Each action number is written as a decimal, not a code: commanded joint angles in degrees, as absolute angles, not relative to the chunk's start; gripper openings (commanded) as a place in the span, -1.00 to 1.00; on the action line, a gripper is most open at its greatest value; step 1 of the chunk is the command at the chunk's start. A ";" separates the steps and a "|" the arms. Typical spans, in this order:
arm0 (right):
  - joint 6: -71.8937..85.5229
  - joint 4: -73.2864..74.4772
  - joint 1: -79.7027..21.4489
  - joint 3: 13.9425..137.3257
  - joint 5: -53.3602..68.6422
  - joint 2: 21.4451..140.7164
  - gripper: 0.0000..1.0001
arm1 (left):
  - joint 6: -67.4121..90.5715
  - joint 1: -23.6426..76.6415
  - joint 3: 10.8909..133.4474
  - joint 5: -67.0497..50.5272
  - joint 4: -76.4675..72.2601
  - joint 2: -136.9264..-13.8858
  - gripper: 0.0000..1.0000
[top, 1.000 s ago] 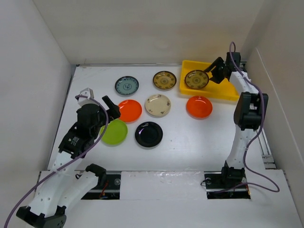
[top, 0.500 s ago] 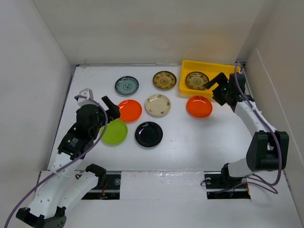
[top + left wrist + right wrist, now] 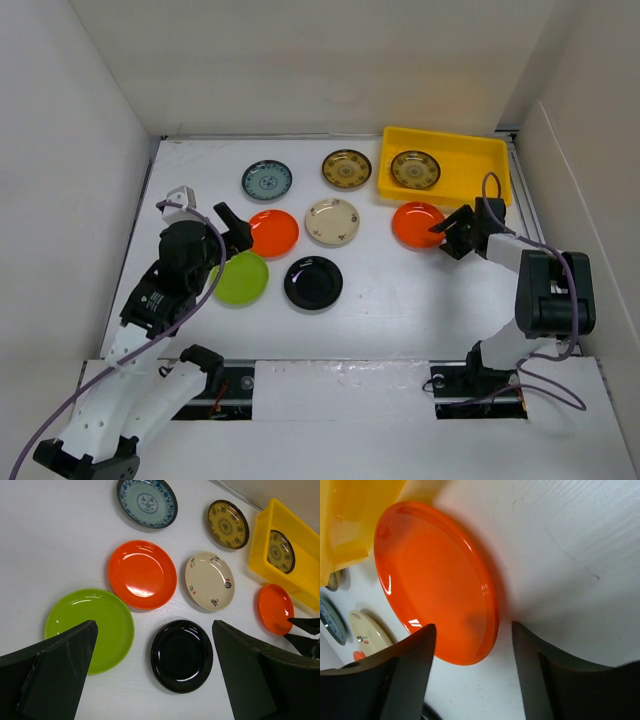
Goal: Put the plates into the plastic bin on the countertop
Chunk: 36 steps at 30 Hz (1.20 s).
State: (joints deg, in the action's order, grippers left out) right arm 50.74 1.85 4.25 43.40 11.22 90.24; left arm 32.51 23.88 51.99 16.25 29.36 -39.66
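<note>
One gold-brown plate (image 3: 414, 169) lies in the yellow bin (image 3: 470, 158) at the back right. On the countertop (image 3: 380, 285) lie a teal plate (image 3: 267, 180), a second gold-brown plate (image 3: 347, 168), two orange plates (image 3: 273, 232) (image 3: 418, 224), a cream plate (image 3: 332, 221), a lime plate (image 3: 241, 277) and a black plate (image 3: 313, 283). My right gripper (image 3: 447, 237) is open, low at the right edge of the orange plate (image 3: 435, 580), its fingers (image 3: 405, 675) straddling the rim. My left gripper (image 3: 232, 228) is open and empty above the lime plate (image 3: 90, 627).
White walls enclose the countertop on three sides. The bin (image 3: 285, 555) stands against the back right corner. The arm bases stand at the near edge.
My right gripper has let go of the gold-brown plate in the bin, pulled back toward me and dropped to the right orange plate. The left arm has not moved.
</note>
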 commanded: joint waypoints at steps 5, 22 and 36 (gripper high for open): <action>48.08 0.70 6.42 47.11 13.97 93.95 0.13 | 31.64 23.55 51.94 15.91 27.42 -38.32 1.00; 42.10 6.33 6.94 52.73 17.14 97.82 -1.00 | 32.70 23.55 51.94 16.96 27.95 -34.80 1.00; 39.64 15.12 4.13 55.27 28.04 78.93 -1.00 | 32.70 23.55 51.94 16.96 27.95 -36.47 1.00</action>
